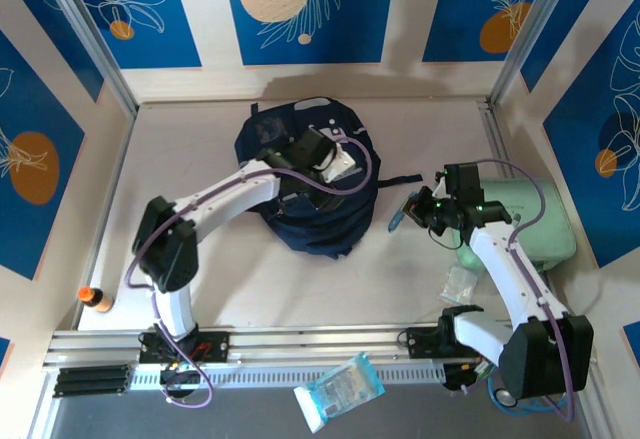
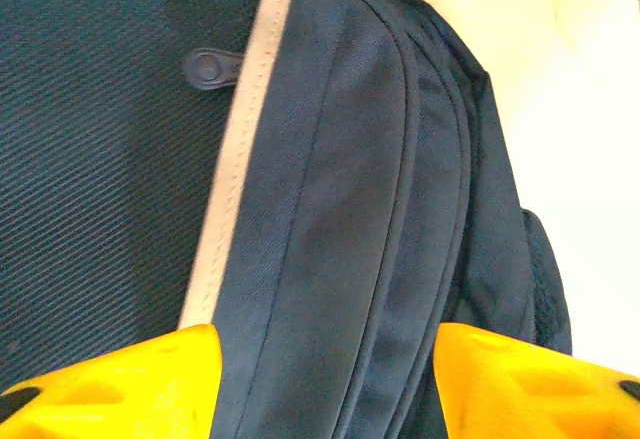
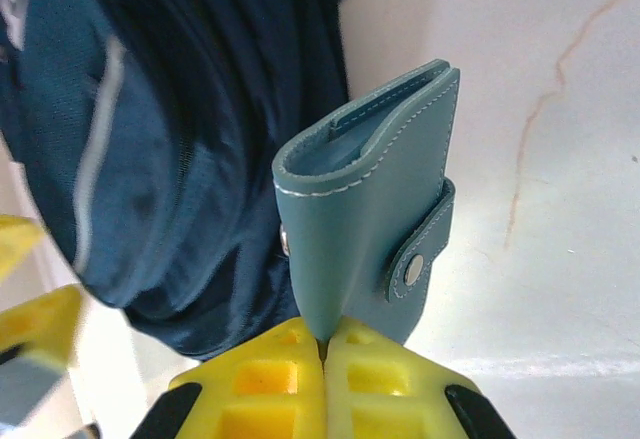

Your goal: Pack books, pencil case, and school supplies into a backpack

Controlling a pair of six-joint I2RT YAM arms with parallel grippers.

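At mid-table lies the large dark navy fabric backpack (image 1: 305, 221), its contents hidden. Over it hangs the left gripper (image 2: 320, 374), yellow fingers spread, a navy fold with a pale stripe between them. Just right of the bag, the right gripper (image 3: 325, 351) pinches the flat teal leather pad with a snap tab (image 3: 370, 209); its stitching is plain from the wrist, while from above it is a sliver. An orange-capped tube (image 1: 97, 298) stands by the left wall, and a mint-green rounded case (image 1: 545, 224) crowds the right edge.

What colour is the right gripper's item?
Teal pad, white stitching; right wrist view shows it best.
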